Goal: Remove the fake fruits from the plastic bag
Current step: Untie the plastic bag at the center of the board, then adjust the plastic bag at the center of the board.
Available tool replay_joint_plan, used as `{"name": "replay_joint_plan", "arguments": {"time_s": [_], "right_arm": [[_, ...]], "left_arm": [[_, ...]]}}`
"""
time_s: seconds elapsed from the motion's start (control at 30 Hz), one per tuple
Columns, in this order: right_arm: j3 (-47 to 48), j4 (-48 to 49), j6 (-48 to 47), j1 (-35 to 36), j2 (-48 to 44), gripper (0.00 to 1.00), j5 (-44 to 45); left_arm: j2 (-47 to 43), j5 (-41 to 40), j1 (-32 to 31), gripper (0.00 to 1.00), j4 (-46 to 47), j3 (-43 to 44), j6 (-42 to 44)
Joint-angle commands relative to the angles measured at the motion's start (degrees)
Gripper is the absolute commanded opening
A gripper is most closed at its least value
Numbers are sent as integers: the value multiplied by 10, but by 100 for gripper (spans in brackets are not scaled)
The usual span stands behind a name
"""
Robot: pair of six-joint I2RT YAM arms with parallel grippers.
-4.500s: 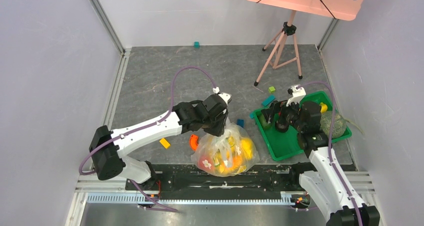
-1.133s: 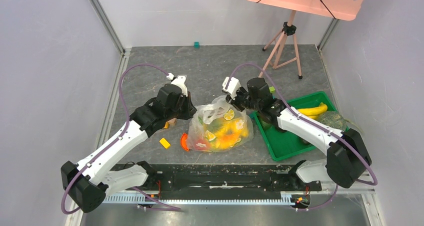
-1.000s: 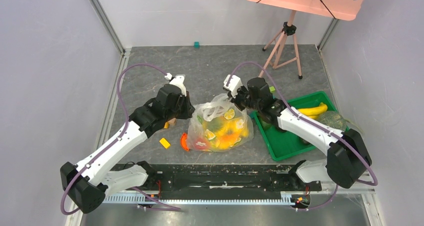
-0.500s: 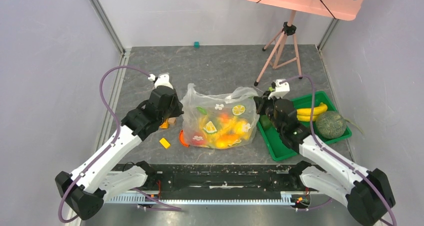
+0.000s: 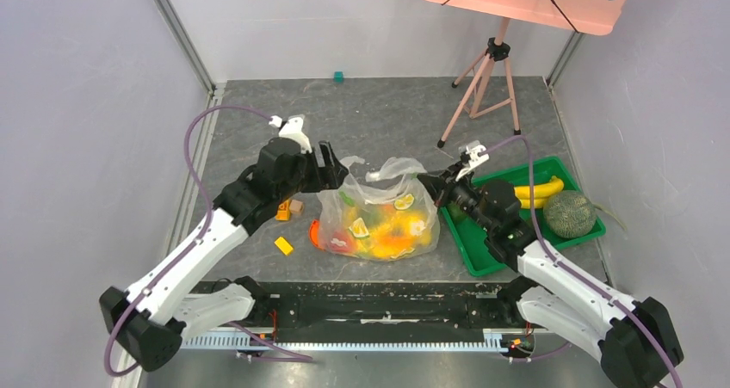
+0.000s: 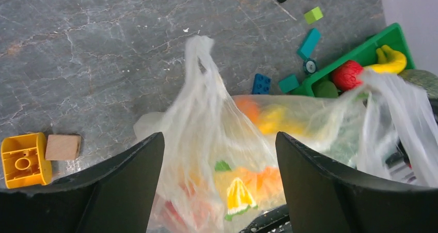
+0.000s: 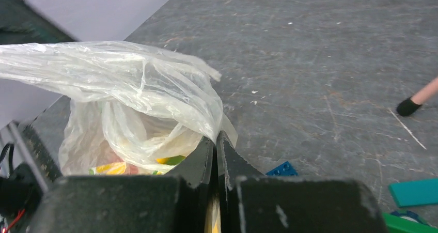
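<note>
Plastic bag [image 5: 387, 220]: my right gripper [image 7: 216, 140] pinches its right edge, probably as an anchor. My left gripper [image 6: 217, 145] gapes wide at its handle loop [image 6: 202, 49], gripping nothing.

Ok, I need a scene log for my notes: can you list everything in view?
plastic bag: one, clear with white flowers, centre
fake fruits: several, yellow, orange, red, green, inside the bag
green tray: one, right of the bag
bananas: two, yellow, in the tray
red fruit: one, in the tray
melon: one, green, tray's right end
orange curved piece: one, beside the bag's lower left
left blocks: three, yellow, orange, tan, left of the bag
far blocks: four, blue, lime, two teal, behind the bag
teal cube: one, far edge
tripod: one, pink, far right
left gripper: open, astride a bag handle
right gripper: shut on the bag's right side
</note>
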Motion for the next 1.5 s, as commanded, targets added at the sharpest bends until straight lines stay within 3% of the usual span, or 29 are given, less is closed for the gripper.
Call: {"name": "replay_joint_plan", "arguments": {"time_s": [0.0,0.3,0.73,0.87,1.03,1.07,1.17,1.23,1.33,1.47], "right_arm": [[-32,61,-31,-1,-35,0,-94],[-78,49,-70,-1,-108,0,-176],[-85,14,-87,0,-146,0,-175],[-78,0,-92,0,-148,0,-175],[-74,-13,-98,0,-159,0,-169],[-74,-15,-99,1,-162,0,-167],[-70,-27,-102,0,-167,0,-156],[-64,-34,-102,0,-169,0,-131],[-48,-40,-84,0,-164,0,-50],[19,-41,-57,0,-107,0,49]], "left_arm": [[69,-21,2,86,-1,47,-18],[178,-33,2,88,-24,114,-17],[251,118,-6,87,-37,142,37],[287,119,-23,88,-87,175,70],[309,63,-36,69,-139,198,79],[306,61,-36,62,-142,200,80],[296,42,-36,29,-147,209,83],[286,30,-36,15,-152,221,86],[271,6,-36,2,-148,241,87],[234,-56,-35,2,-94,263,72]]}}
